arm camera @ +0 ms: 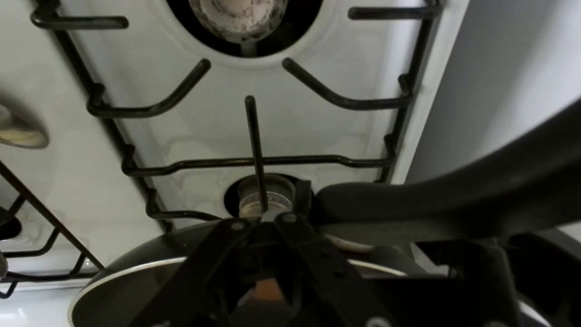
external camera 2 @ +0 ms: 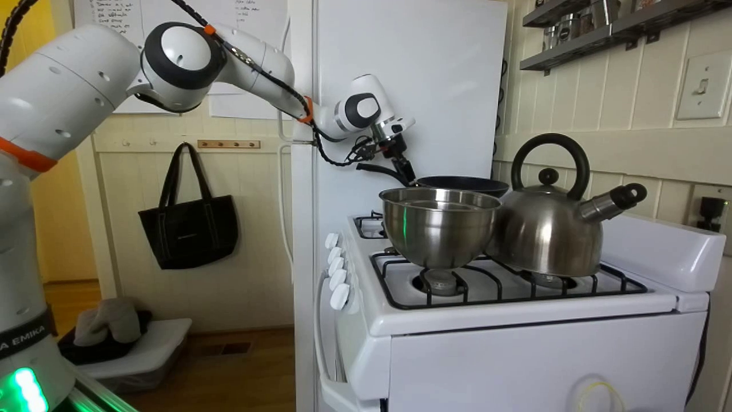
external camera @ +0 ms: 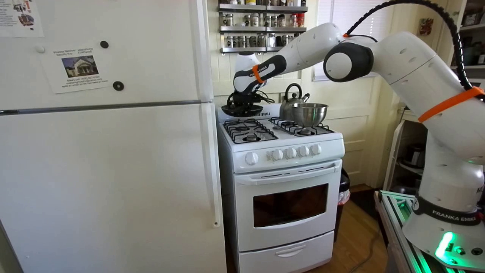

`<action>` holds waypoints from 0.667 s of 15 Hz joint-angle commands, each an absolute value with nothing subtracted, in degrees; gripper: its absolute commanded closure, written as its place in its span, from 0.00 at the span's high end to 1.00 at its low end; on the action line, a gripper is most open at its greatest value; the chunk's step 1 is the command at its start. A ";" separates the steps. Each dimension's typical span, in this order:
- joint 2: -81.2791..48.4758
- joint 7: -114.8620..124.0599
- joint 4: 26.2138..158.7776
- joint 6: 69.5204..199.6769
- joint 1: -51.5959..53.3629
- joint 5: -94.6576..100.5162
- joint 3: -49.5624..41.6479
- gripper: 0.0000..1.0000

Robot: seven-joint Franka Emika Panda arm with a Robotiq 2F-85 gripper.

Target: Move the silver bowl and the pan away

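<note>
The dark pan [external camera: 248, 110] is at the back of the stove on the fridge side, seemingly lifted above the grate. Its rim shows behind the bowl in an exterior view [external camera 2: 466, 183], with its dark handle pointing away from the wall. My gripper [external camera 2: 409, 175] is shut on the pan's edge close to the handle. The wrist view shows the gripper [arm camera: 268, 218] with narrowed fingers and the pan [arm camera: 113, 290] below; the fingertips are at the pan's edge. The silver bowl [external camera: 310, 115] sits on the front burner away from the fridge, also seen in an exterior view [external camera 2: 440, 232].
A metal kettle [external camera 2: 549, 234] with an arched black handle stands behind the bowl on the same grate. The white fridge [external camera: 113, 170] rises close beside the stove [external camera: 288, 151]. Spice shelves [external camera: 261, 29] hang on the wall above. A bare grate [external camera: 252, 132] lies before the pan.
</note>
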State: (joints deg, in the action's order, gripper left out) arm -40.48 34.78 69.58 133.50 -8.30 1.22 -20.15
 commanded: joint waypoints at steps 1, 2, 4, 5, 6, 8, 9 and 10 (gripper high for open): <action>-40.45 34.66 69.50 131.07 -8.46 0.79 -19.86 0.52; -40.43 34.63 69.46 128.64 -8.54 0.46 -19.52 0.52; -40.43 34.63 69.46 127.29 -8.58 0.37 -19.13 0.52; -40.43 34.63 69.45 127.28 -8.58 0.37 -19.07 0.27; -40.64 35.30 69.73 128.54 -8.15 1.16 -19.64 0.27; -41.81 36.44 69.46 131.01 -7.97 1.03 -19.61 0.27; -42.52 36.82 69.00 131.32 -8.01 0.60 -19.35 0.27; -43.40 37.50 68.60 132.46 -7.89 0.62 -19.41 0.27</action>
State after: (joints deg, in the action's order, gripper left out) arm -41.78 35.25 69.68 129.07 -8.48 0.52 -19.08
